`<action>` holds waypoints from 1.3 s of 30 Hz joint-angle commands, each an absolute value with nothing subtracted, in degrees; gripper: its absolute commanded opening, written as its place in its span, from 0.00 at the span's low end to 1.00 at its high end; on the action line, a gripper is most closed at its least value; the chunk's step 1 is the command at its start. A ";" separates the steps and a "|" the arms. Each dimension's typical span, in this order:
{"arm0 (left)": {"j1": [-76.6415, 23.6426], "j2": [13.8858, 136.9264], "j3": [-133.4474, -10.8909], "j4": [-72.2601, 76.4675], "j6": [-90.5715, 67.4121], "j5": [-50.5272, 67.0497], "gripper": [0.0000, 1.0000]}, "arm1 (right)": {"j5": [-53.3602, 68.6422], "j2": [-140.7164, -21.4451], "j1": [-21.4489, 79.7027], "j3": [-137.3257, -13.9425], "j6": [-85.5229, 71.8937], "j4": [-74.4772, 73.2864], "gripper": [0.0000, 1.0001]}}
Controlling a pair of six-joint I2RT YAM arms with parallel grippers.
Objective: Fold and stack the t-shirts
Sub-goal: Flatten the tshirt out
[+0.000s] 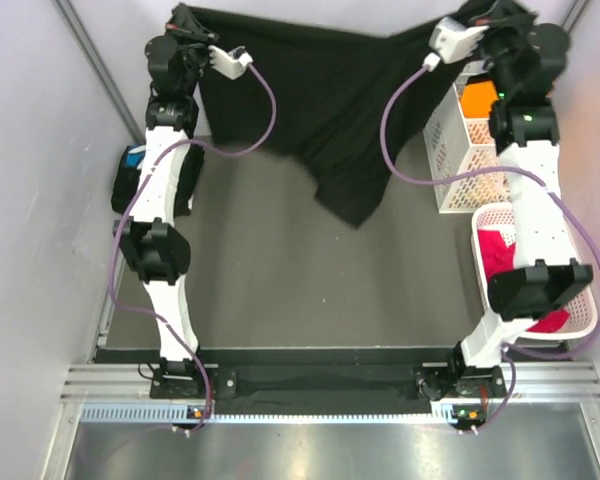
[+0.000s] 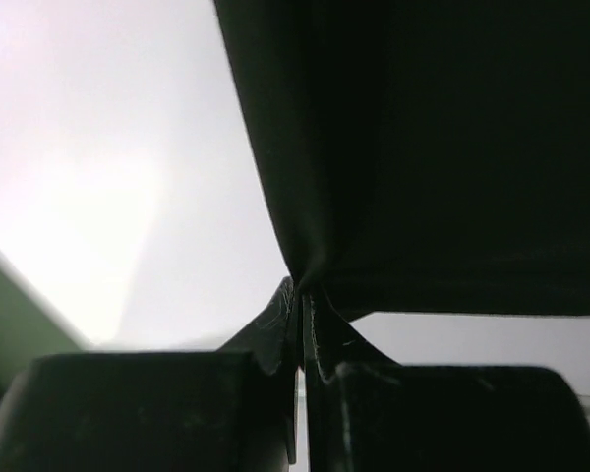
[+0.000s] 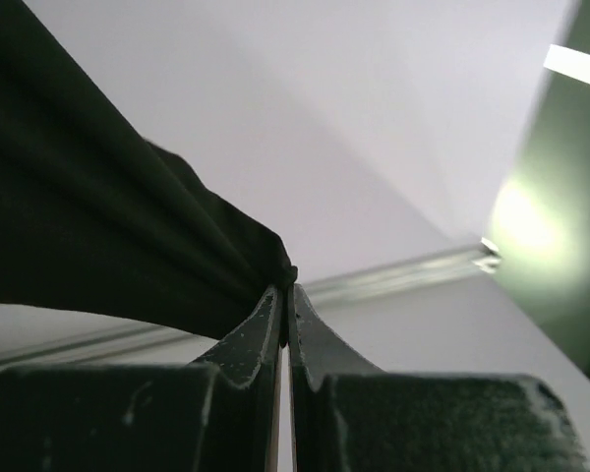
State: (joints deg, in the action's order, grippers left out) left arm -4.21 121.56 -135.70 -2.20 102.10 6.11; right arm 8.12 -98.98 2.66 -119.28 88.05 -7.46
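Note:
A black t-shirt (image 1: 330,100) hangs spread at the back of the table, held up at two corners, its lower part drooping to a point near the middle. No print shows on it. My left gripper (image 1: 192,32) is shut on its left corner; in the left wrist view the cloth (image 2: 423,147) runs up from the pinched fingertips (image 2: 303,295). My right gripper (image 1: 467,22) is shut on the right corner; in the right wrist view the cloth (image 3: 98,226) stretches away to the left of the closed fingertips (image 3: 286,290).
A white slatted basket (image 1: 460,150) with an orange item stands at the right, behind a white basket (image 1: 580,310) holding red cloth. A dark bundle with a blue patch (image 1: 132,175) lies at the table's left edge. White walls close in on both sides.

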 commanded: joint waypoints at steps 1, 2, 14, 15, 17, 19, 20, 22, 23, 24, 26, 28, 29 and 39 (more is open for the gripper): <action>-3.96 106.64 -126.33 25.73 100.64 6.41 0.00 | 5.36 -86.94 0.44 -122.00 89.29 9.14 0.00; -3.96 104.52 -121.25 27.58 99.33 7.03 0.00 | 6.06 -85.36 -1.91 -120.25 89.99 9.05 0.00; -3.78 80.27 -71.15 32.70 101.24 7.55 0.00 | 17.21 -62.52 -4.22 -82.47 87.81 -5.87 0.00; -3.61 75.81 -66.84 32.09 101.51 9.65 0.00 | 17.75 -61.10 -4.22 -79.57 87.02 -8.50 0.00; -3.43 68.78 -54.80 27.79 102.92 11.24 0.00 | 19.50 -57.07 -4.22 -71.57 86.84 -14.29 0.00; -3.34 64.01 -45.58 18.45 104.05 13.18 0.00 | 20.65 -54.16 -4.22 -63.51 87.53 -18.26 0.00; -3.25 59.72 -43.61 14.11 104.67 13.53 0.00 | 21.00 -51.10 -4.22 -60.76 87.80 -20.46 0.00; -3.25 56.09 -39.66 5.14 104.77 15.02 0.00 | 21.79 -48.44 -4.22 -54.36 87.98 -24.24 0.00; -3.25 53.12 -38.68 -2.99 105.03 15.73 0.00 | 22.67 -46.25 -4.22 -52.66 88.67 -29.04 0.00; -3.25 51.69 -37.80 -7.25 105.90 16.25 0.00 | 23.02 -45.45 -4.22 -51.17 88.94 -31.27 0.00; -3.25 48.27 -35.34 -15.76 107.75 17.84 0.00 | 24.07 -43.08 -4.22 -48.08 90.78 -38.36 0.00; -3.25 46.33 -35.33 -21.42 109.24 19.50 0.00 | 24.87 -41.84 -4.22 -46.85 94.19 -43.30 0.00; -3.25 45.45 -35.85 -25.01 109.94 20.03 0.00 | 24.96 -40.79 -4.22 -46.67 95.44 -47.33 0.00; -3.25 52.12 -50.79 -48.25 110.92 17.67 0.00 | 22.50 -42.28 -4.22 -53.34 98.00 -60.11 0.00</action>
